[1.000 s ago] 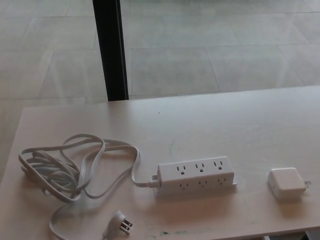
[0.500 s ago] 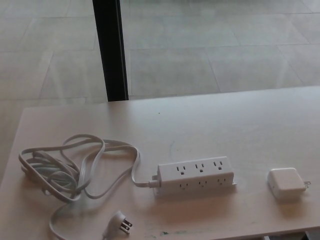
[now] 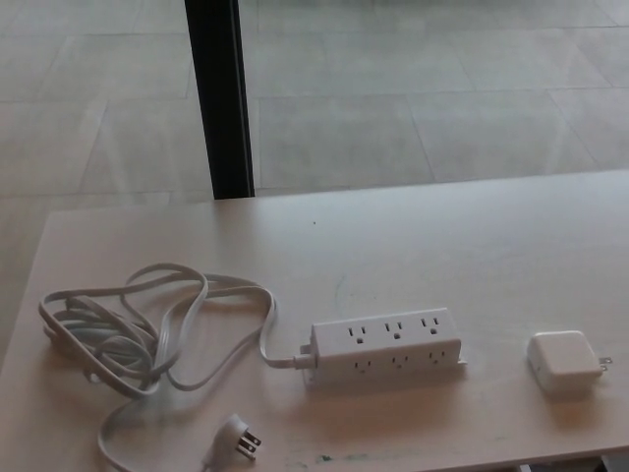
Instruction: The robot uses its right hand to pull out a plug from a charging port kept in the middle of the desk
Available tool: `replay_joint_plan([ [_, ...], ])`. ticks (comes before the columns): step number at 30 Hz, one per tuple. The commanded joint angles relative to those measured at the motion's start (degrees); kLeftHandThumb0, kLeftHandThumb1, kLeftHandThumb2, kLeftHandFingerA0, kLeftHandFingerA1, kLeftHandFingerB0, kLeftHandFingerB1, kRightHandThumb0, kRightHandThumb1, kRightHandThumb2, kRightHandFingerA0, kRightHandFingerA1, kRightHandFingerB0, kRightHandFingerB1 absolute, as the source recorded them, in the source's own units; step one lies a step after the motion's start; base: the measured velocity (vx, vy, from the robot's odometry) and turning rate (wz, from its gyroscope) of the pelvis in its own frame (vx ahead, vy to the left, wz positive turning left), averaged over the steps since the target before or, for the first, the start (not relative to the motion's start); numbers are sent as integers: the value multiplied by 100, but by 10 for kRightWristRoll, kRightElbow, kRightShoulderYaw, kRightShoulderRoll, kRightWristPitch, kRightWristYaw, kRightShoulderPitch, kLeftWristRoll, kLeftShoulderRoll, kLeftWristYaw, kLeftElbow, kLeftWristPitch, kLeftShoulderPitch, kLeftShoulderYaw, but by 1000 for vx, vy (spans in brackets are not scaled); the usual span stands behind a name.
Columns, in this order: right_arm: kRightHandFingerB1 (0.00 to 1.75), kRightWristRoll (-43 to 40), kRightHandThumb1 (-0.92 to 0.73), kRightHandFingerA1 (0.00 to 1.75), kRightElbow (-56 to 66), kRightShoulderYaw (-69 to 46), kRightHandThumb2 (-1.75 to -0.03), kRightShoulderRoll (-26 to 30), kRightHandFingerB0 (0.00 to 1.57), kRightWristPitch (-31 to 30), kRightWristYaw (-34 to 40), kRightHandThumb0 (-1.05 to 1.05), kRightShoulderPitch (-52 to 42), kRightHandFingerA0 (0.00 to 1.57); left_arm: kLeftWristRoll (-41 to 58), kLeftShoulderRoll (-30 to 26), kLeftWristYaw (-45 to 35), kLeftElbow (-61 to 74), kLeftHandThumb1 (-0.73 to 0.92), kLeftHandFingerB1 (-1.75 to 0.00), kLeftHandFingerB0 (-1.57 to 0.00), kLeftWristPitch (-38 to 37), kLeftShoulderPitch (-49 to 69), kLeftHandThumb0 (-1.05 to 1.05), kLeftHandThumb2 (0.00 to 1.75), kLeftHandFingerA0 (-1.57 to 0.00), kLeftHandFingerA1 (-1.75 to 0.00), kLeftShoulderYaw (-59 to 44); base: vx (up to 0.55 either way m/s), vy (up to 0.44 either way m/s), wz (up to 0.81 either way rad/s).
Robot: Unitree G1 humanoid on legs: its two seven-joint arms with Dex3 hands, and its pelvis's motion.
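A white power strip (image 3: 386, 345) with two rows of sockets lies in the middle of the pale desk (image 3: 472, 236); all its sockets look empty. Its white cord (image 3: 147, 334) loops in a tangle to the left and ends in a flat plug (image 3: 239, 439) lying loose near the front edge. To the right of the strip, apart from it, a square white charger plug (image 3: 563, 361) lies on the desk with its prongs pointing right. Neither of my hands shows in the head view.
A black vertical post (image 3: 221, 98) rises behind the desk's far edge. Beyond it lies a grey tiled floor (image 3: 413, 88). The desk's left edge runs close to the cord tangle.
The picture has shifted very slightly to the right, a camera move. The strip, cord and charger plug lie where they were.
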State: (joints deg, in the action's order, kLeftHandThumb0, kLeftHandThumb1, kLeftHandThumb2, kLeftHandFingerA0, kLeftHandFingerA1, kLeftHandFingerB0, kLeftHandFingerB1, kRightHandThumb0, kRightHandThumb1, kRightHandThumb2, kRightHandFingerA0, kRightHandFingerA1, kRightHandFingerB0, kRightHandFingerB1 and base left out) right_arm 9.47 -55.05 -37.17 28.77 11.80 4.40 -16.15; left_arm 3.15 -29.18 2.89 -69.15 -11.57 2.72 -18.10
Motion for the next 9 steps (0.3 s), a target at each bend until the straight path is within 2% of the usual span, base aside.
replay_joint_plan([
  [1,74,-40,-18,98,-10,13,-77,17,67,12,-6,-67,-1,89,-2,-12,5,-2,50,-54,-79,11,-1,-47,57,-92,-105,3,0,0,0],
  [2,75,-44,-24,94,-10,16,-76,19,71,9,-5,-65,-2,80,-2,-12,5,-2,43,-66,-71,12,-2,-47,86,-95,-102,3,0,0,0],
  [3,72,-49,-35,96,-8,16,-52,18,73,8,-4,-66,-2,83,0,-12,4,1,51,-52,-79,12,0,-45,56,-91,-101,2,0,0,0],
  [4,72,-52,-35,96,-11,17,-52,20,73,10,-4,-66,-6,83,-1,-10,4,0,51,-52,-79,10,4,-45,56,-91,-101,3,0,0,0],
  [5,75,-51,-18,105,-5,22,-76,21,72,8,-2,-72,-9,93,5,-9,-1,2,49,-56,-82,7,5,-44,57,-90,-96,-2,0,0,0],
  [6,72,-53,-36,102,-8,24,-52,21,72,8,-1,-65,-8,78,6,-9,-1,0,49,-56,-82,8,4,-45,56,-86,-91,-2,0,0,0],
  [7,76,-55,-18,94,-13,26,-77,23,70,10,0,-69,-6,77,3,-9,2,0,50,-54,-81,9,4,-44,56,-76,-76,0,0,0,0],
  [8,73,-61,-36,102,-12,27,-52,23,70,11,-2,-66,-7,80,0,-10,4,1,51,-55,-81,9,4,-45,56,-79,-87,2,0,0,0],
  [9,73,-61,-36,102,-12,27,-52,23,70,11,-2,-66,-7,80,0,-10,4,1,51,-55,-81,9,4,-45,56,-79,-87,2,0,0,0],
])
